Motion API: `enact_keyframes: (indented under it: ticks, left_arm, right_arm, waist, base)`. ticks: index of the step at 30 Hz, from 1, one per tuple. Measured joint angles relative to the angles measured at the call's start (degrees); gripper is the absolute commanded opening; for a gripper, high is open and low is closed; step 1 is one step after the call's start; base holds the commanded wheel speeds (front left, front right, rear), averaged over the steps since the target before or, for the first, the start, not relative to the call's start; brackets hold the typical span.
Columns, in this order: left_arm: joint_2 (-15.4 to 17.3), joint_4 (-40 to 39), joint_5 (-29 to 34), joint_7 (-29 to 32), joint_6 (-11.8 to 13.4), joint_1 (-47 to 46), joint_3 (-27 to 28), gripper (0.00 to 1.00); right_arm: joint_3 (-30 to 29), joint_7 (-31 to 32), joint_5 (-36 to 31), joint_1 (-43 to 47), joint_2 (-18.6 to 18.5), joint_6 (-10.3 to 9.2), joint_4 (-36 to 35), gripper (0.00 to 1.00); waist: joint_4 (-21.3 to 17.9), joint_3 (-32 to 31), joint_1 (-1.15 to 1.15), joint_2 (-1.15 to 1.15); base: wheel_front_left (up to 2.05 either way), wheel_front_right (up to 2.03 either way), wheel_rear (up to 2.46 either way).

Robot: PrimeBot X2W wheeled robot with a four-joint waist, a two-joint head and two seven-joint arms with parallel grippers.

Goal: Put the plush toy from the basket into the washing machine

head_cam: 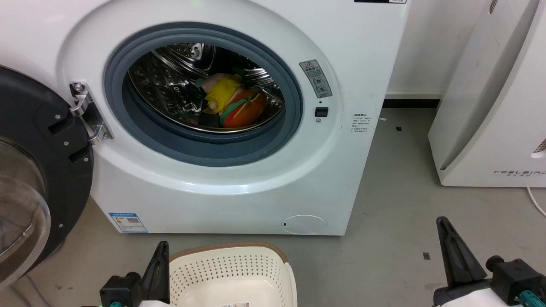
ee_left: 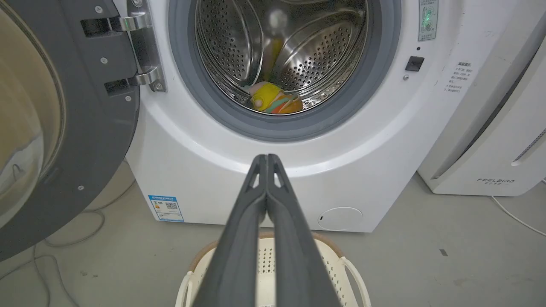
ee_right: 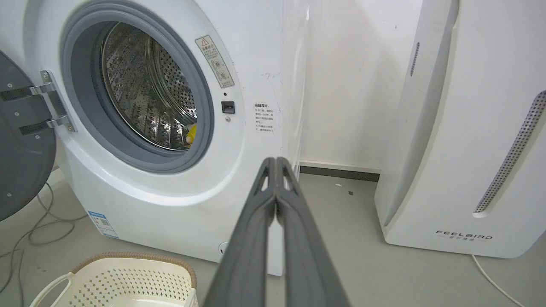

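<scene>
The plush toy (head_cam: 234, 104) lies inside the steel drum of the washing machine (head_cam: 239, 187), orange hamburger end to the right, yellow and pink part to the left; it also shows in the drum as the toy (ee_left: 273, 99) and as a yellow sliver (ee_right: 192, 133). The cream basket (head_cam: 230, 273) stands on the floor in front of the machine, nothing visible in it. My left gripper (head_cam: 161, 249) is shut beside the basket's left rim, fingertips pressed together (ee_left: 266, 158). My right gripper (head_cam: 443, 224) is shut over bare floor to the right, tips together (ee_right: 276, 161). Neither holds anything.
The machine's black-framed glass door (head_cam: 30, 170) stands swung open at the left. A white FEELBIRD appliance (head_cam: 495, 106) stands to the right against the wall. Cables (ee_left: 64, 230) lie on the grey floor under the door. Open floor (head_cam: 392, 238) lies between machine and appliance.
</scene>
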Motion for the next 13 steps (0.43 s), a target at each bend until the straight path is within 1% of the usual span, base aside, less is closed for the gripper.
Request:
enact_keyframes:
  ticks: [13]
  left_arm:
    - [-1.23,-0.6,2.21,1.52,-0.98,-0.32,1.32,0.0]
  right_arm:
    - [0.34,1.49,-0.6,-0.15,0.0,0.0,-0.01,0.0]
  waist:
    - [-0.17,-0.05,0.0,0.0]
  base:
    - [0.0,0.0,0.0]
